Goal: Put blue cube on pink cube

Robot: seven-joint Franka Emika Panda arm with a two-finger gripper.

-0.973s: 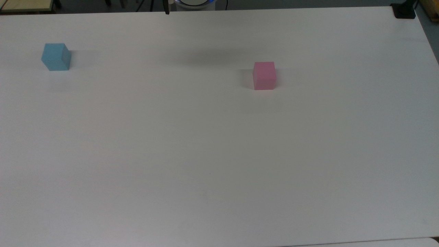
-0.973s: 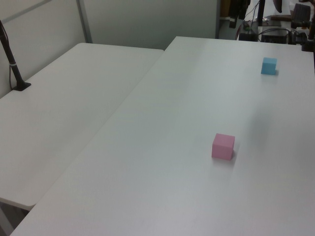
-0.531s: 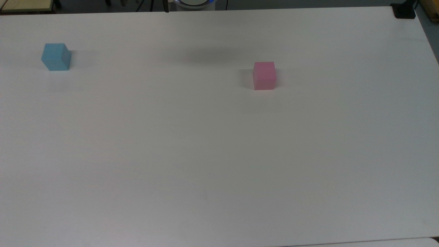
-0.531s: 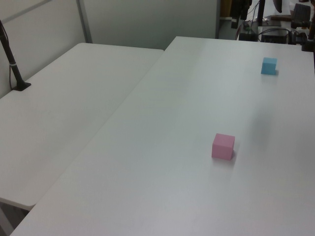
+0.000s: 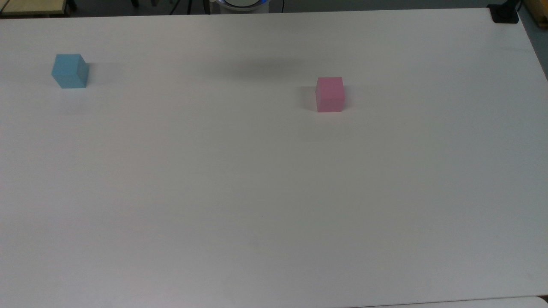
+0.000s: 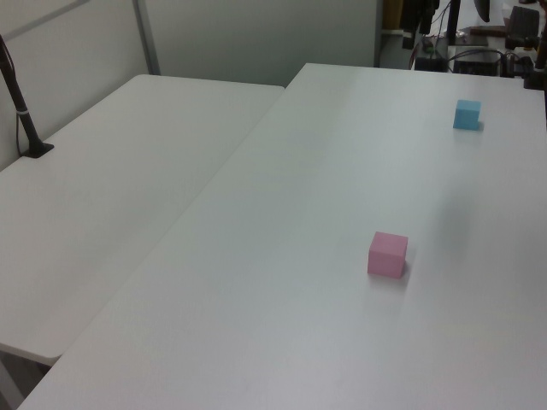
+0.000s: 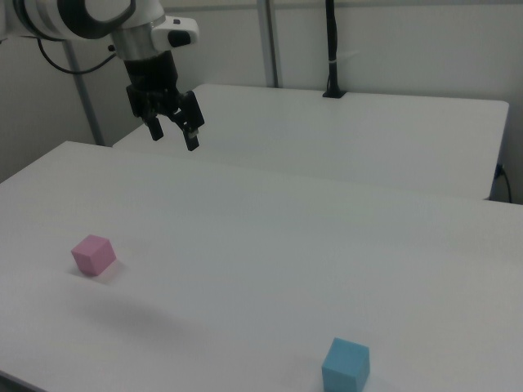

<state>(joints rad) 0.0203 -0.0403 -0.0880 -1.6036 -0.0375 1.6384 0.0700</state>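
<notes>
Two cubes apart on a white bench, pincer raised and empty

Two small matte cubes sit well apart on a white bench. The blue cube stands near the top view's left edge, toward the far side of the bench. The pink cube rests right of centre in the top view. Neither touches anything but the bench surface.

From the left view, the pink cube lies in the nearer half of the bench, while the blue cube sits farther back toward the left view's right. A second white bench adjoins along the left view's left, with a dark post standing on it near the wall.

From the right view, the pink cube is at the right view's left and the blue cube is near the bottom edge, right of centre. The robot's pincer hangs high in the air at the right view's upper left, above the bench. Its two dark fingers are spread with a clear gap between them and hold nothing. It is well apart from both cubes. A soft shadow falls on the bench between the cubes in the top view.
</notes>
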